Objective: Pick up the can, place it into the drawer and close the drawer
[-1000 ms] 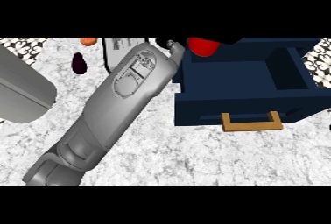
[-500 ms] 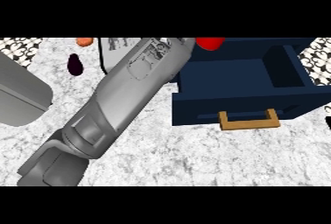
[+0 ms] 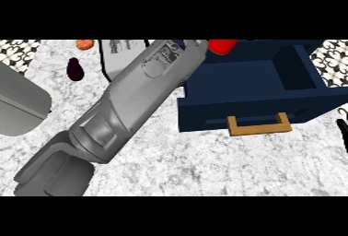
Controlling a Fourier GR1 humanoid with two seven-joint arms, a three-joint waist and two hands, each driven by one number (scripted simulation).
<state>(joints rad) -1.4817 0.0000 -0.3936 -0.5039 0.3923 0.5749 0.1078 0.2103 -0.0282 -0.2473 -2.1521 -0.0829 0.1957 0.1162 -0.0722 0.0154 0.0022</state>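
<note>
apparently the step is getting the can [image 3: 222,45] into the drawer [image 3: 272,103]. only a red bit shows at the top edge, by the drawer's far left corner. the left forearm [image 3: 129,101] reaches there; its hand is out of view, so i cannot tell if it grasps the can. best to get the can well inside the walls before letting go. the drawer stands open, with nothing else seen inside. the right hand [image 3: 342,133] is a sliver at the right edge, state unclear.

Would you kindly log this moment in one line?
grey left forearm: beside red can, top edge | navy wooden-handled drawer: open | left hand: unseen
</note>
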